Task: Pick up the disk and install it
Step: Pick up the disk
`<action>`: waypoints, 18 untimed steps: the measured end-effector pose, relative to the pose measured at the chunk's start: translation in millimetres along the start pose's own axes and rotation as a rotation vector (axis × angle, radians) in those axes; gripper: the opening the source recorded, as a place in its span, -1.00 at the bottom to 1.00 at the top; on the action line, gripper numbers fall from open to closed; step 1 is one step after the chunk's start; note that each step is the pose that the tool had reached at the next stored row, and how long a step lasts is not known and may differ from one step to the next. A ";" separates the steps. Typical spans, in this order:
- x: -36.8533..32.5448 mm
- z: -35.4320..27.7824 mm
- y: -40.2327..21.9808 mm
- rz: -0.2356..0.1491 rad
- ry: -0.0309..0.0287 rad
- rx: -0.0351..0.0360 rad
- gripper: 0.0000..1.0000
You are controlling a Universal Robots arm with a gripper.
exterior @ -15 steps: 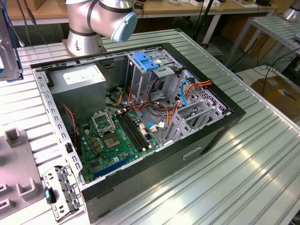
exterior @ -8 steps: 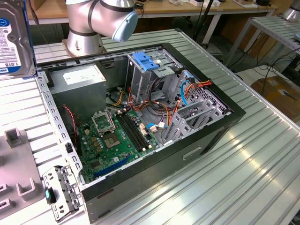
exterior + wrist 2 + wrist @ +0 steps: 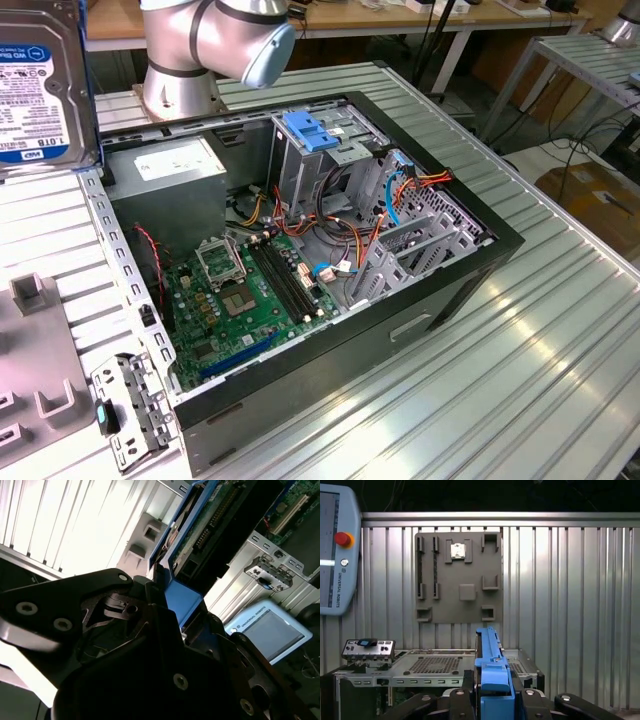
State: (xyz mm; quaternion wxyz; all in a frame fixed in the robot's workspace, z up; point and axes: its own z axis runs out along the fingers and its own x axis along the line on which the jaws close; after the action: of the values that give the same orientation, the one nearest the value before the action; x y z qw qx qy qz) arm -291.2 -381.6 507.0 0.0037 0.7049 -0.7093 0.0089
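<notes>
The open computer case (image 3: 440, 290) lies on its side on the ribbed metal counter (image 3: 560, 380) with its open side facing up. Bare ribbed metal runs in front of it and toward the exterior view's right, as far as the counter's edge. The disk (image 3: 40, 90) is held in the air at the exterior view's left, well apart from the drive cage (image 3: 300, 175).

The tool (image 3: 494, 695) is clamped on the disk – in the first wrist view its dark fingers (image 3: 465, 700) press either side of the bright blue carrier, seen edge-on. In the exterior view the disk shows a white-and-blue label on a dark body. The second wrist view shows its green circuit-board side and a row of connector pins.

Inside the case sit a green motherboard (image 3: 250, 290), a grey power supply (image 3: 180, 160), the grey cage topped by a blue latch (image 3: 310, 130), and bundled coloured cables (image 3: 355, 235). A grey fixture plate (image 3: 457, 577) lies on the counter – one of its pockets holds a small silvery part (image 3: 458, 550).
</notes>
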 end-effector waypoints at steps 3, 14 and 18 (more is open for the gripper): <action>3.3 0.1 -6.3 0.000 0.0000 -0.0002 -0.25; 9.6 0.9 -64.1 0.000 0.0000 -0.0014 -0.25; 11.0 1.1 -79.6 0.000 0.0001 -0.0016 -0.25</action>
State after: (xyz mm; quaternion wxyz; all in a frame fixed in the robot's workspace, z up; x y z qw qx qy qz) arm -211.7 -393.1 506.7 0.0043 0.7049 -0.7092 0.0084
